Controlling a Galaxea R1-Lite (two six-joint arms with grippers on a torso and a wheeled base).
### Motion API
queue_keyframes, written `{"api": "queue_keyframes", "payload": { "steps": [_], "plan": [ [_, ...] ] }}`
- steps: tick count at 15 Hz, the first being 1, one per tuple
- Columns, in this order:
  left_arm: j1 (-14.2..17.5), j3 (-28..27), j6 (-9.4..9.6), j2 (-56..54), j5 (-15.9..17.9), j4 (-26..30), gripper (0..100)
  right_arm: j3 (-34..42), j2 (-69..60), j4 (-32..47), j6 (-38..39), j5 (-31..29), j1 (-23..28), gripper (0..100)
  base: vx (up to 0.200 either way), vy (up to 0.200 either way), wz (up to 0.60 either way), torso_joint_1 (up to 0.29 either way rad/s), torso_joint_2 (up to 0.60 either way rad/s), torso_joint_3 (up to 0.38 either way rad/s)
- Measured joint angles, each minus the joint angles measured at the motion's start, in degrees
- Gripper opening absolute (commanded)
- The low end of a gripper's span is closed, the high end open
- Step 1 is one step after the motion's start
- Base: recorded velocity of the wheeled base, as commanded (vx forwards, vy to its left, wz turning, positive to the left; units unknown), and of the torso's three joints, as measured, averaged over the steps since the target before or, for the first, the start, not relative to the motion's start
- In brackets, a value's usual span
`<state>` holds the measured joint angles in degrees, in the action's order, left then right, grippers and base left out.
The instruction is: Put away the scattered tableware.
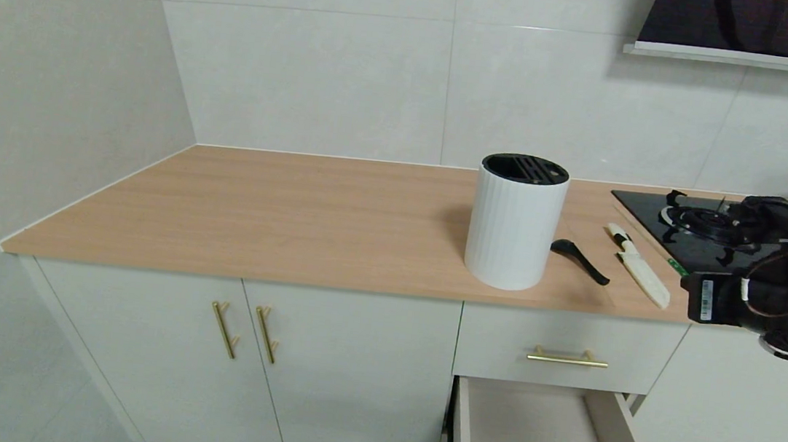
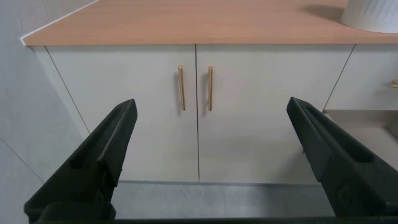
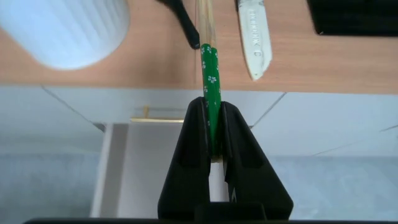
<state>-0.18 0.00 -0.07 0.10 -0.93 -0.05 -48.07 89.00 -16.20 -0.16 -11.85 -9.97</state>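
Chopsticks [image 3: 209, 68] pinched between right jaws.

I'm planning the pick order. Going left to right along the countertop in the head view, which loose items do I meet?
white ribbed holder → black spoon → pale knife

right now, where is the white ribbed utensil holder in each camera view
Head view: white ribbed utensil holder stands on the wooden countertop, beside the black spoon.
Left wrist view: its base sits near the countertop's front edge, past the gold door handles.
Right wrist view: blurred, beside the black spoon.
Shared landmark: the wooden countertop.
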Motion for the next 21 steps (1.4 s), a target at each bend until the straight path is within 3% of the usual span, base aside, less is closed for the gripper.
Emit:
{"api": "queue_keyframes", "payload": {
  "steps": [8,13,21],
  "plan": [
    [0.00,0.00,0.00,0.00,0.00,0.00,100,7.69,-7.12,0.20,-10.84,0.09,-2.04,0,0.000,0.000,0.00,0.000,0.00,0.000],
    [-0.02,0.00,0.00,0.00,-0.02,0.00,100,12.19,-10.97,0.17,-15.57,0.06,-6.21,0,0.000,0.000,0.00,0.000,0.00,0.000],
    [0.02,0.00,0.00,0.00,-0.02,0.02,100,17.15,-16.29,0.71,-19.85,0.06,-13.48,0,0.000,0.000,0.00,-0.180,0.42,0.240]
  ]
}}
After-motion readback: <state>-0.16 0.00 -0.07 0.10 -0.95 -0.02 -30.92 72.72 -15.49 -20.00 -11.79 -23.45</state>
